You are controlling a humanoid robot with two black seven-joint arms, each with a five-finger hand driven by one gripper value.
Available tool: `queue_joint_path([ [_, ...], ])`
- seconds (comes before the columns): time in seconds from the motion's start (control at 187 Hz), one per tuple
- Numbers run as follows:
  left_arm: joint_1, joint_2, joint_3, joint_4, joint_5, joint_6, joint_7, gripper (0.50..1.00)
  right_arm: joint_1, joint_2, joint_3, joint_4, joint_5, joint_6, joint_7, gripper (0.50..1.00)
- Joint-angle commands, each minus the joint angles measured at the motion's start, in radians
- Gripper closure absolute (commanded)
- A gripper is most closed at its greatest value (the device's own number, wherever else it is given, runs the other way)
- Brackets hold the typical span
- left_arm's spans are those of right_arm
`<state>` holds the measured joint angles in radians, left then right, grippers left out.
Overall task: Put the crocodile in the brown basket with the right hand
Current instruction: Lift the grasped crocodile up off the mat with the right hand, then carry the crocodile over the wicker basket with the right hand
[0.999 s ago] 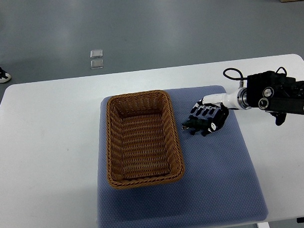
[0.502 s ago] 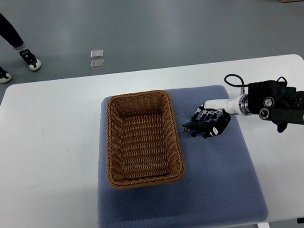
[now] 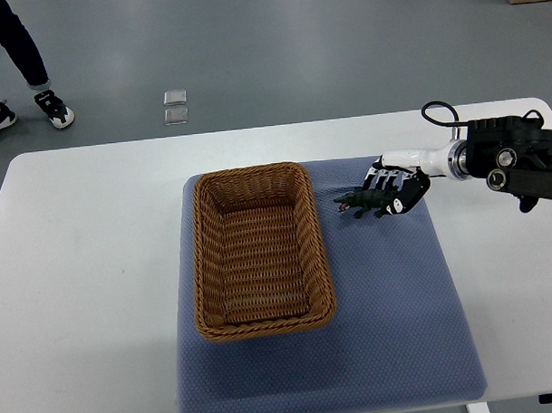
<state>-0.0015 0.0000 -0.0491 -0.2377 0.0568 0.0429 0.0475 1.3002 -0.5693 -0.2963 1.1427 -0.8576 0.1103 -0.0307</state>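
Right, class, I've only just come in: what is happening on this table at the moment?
A humanoid robot's right hand is closed around a small dark green toy crocodile, holding it over the blue mat just right of the brown basket. The crocodile's front end sticks out of the hand toward the basket, which holds nothing yet. The left arm is out of sight. A person's legs show at the far left, off the white table.
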Motion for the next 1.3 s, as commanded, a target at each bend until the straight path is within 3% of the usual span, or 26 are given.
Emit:
queue_joint_path([
  [0.0,0.0,0.0,0.0,0.0,0.0,0.0,0.0,0.5,0.022,-0.012,0.0,0.002,0.0,0.012,0.0,1.0],
  [0.497,0.0,0.0,0.002,-0.002,0.0,0.0,0.0,0.5,0.116,-0.04,0.0,0.005,0.002,0.017,0.005,1.0],
  [0.935,0.0,0.0,0.002,-0.002,0.0,0.0,0.0,0.5,0.129,-0.072,0.109,0.005,0.009,0.086,0.005,1.0],
  [1.085,0.0,0.0,0.002,-0.002,0.0,0.0,0.0,0.5,0.134,-0.044,0.158,0.005,0.015,0.095,0.008,1.0],
  [1.293,0.0,0.0,0.002,-0.002,0.0,0.0,0.002,0.5,0.136,0.089,0.158,-0.001,0.022,0.083,0.011,1.0],
])
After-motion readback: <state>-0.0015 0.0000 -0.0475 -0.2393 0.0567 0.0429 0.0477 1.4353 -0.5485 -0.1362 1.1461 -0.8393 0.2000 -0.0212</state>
